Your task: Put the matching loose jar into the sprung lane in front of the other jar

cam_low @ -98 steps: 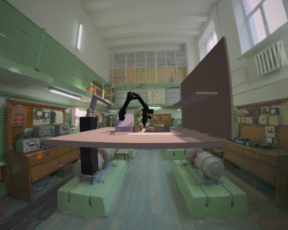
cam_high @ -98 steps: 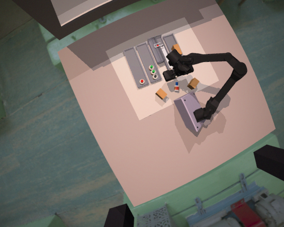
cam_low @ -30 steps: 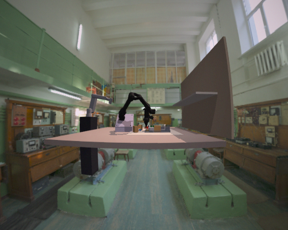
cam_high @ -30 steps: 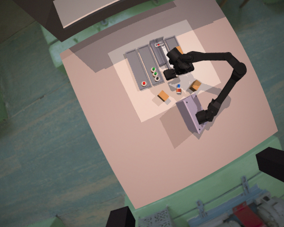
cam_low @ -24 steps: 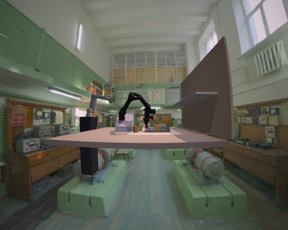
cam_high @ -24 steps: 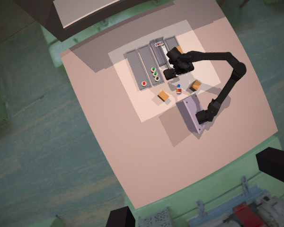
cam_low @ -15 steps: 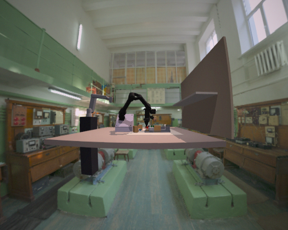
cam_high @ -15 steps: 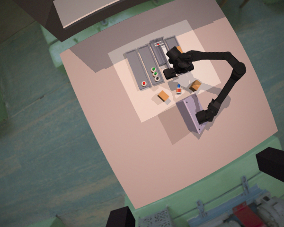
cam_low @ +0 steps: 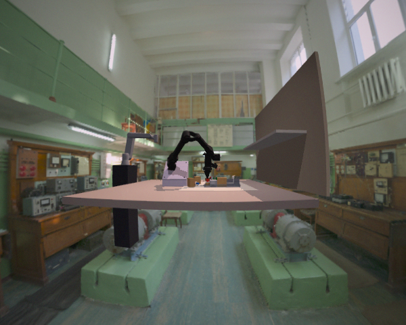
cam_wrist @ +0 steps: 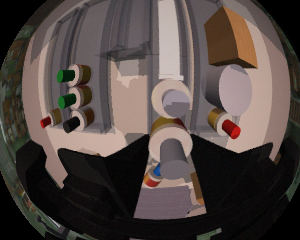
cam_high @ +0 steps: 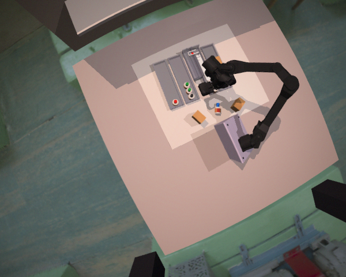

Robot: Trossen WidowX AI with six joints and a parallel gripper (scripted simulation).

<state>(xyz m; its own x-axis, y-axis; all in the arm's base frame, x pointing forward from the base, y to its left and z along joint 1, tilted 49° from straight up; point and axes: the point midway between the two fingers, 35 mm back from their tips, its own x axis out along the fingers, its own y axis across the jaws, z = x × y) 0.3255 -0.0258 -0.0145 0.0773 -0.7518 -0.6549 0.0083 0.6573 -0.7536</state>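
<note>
- From where I stand, the tool [cam_high: 215, 88] [cam_low: 207, 175] [cam_wrist: 169, 139] is clamped on a grey-capped jar [cam_wrist: 173, 159].
- In the wrist view, another grey-capped jar, the lane jar [cam_wrist: 176, 102], stands at its twelve o'clock, by the white strip [cam_wrist: 169, 45].
- A red-capped jar [cam_wrist: 222, 123] sits at two o'clock.

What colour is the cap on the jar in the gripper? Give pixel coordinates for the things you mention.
Grey, best seen in the wrist view [cam_wrist: 174, 159].
</note>
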